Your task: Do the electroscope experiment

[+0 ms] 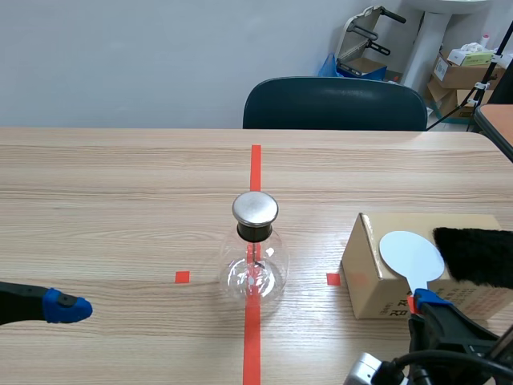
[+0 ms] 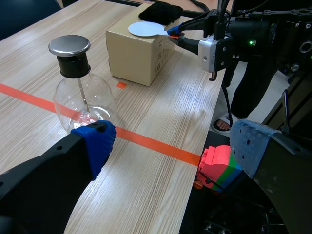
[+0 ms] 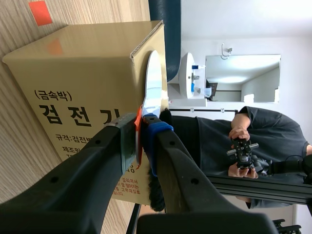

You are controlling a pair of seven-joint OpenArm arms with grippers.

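Observation:
The electroscope (image 1: 255, 257), a clear glass flask with a black neck and a metal cap, stands on the red tape line at the table's middle. To its right sits a cardboard box (image 1: 377, 277) with a black fur cloth (image 1: 474, 255) on top. A white disc paddle (image 1: 410, 254) lies over the box's top edge; my right gripper (image 1: 423, 301) is shut on its orange handle (image 3: 139, 126). My left gripper (image 2: 170, 146) stands open, raised at the table's left, with the flask (image 2: 73, 92) ahead of one finger and nothing between the pads.
A dark chair (image 1: 335, 104) stands behind the table's far edge. Boxes (image 1: 465, 68) are stacked at the back right. Coloured toy blocks (image 2: 219, 163) lie below the table's near edge. A person holding a controller (image 3: 243, 144) is off to the side.

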